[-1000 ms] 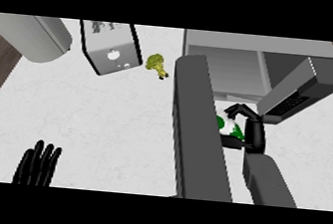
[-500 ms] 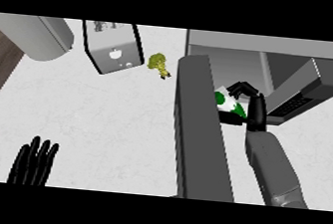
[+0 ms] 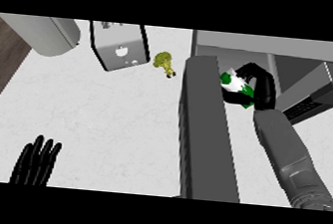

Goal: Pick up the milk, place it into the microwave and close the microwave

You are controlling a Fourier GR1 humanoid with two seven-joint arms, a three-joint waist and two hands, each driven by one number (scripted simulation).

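The milk (image 3: 235, 86) is a green and white carton, mostly hidden by my right hand (image 3: 260, 87), whose fingers are curled round it. Hand and carton hang just behind the microwave's open door (image 3: 204, 132), a long dark grey slab that runs from the lower edge up the middle of the head view. The microwave (image 3: 278, 56) stands at the top right with its opening facing the carton. My left hand (image 3: 36, 160) rests open at the lower left, fingers up.
A grey boxy appliance (image 3: 118, 47) stands at the top, with a pale rounded container (image 3: 43, 33) to its left. A small yellow-green item (image 3: 164, 63) lies between that appliance and the door. The counter's left edge meets dark wood flooring.
My right hand has carried the milk up and further toward the microwave's opening. The left hand has stayed in place.
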